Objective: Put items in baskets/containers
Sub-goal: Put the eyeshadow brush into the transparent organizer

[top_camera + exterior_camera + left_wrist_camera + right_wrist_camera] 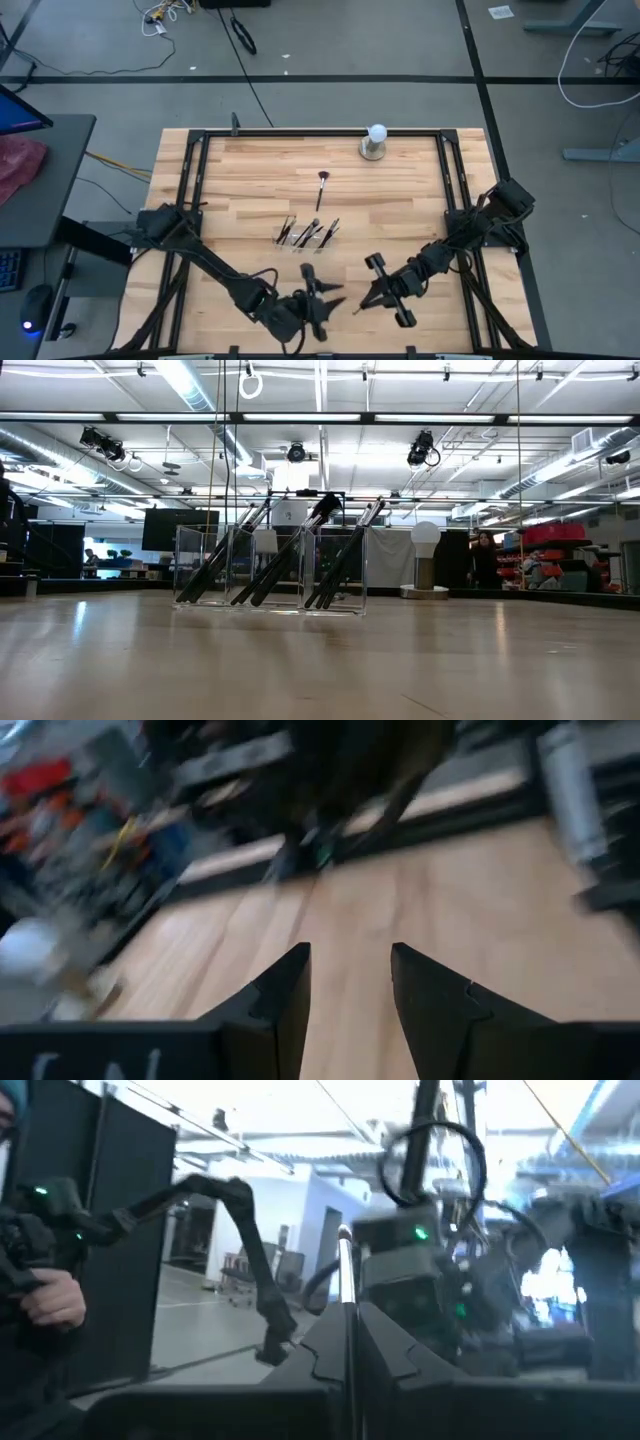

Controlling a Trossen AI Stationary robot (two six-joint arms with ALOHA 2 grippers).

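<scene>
Holding one thin brush pinched roughly level, the right gripper hovered near the table's front edge.
Such a slender grip could slip or twist before reaching the clear tray at mid-table; the left gripper stood open beside it, a collision risk, and a lone brush lay farther off.

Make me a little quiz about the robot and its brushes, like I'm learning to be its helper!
1. True or false: a lone brush lies on the table between the clear tray and the white ball.
2. What is the right gripper doing? A) It is shut on a thin brush. B) It is holding the white ball. C) It is wide open and empty.
3. Fill in the gap: the left gripper has its fingers ____ with nothing between them.

Key: 1 true; 2 A; 3 open.
</scene>
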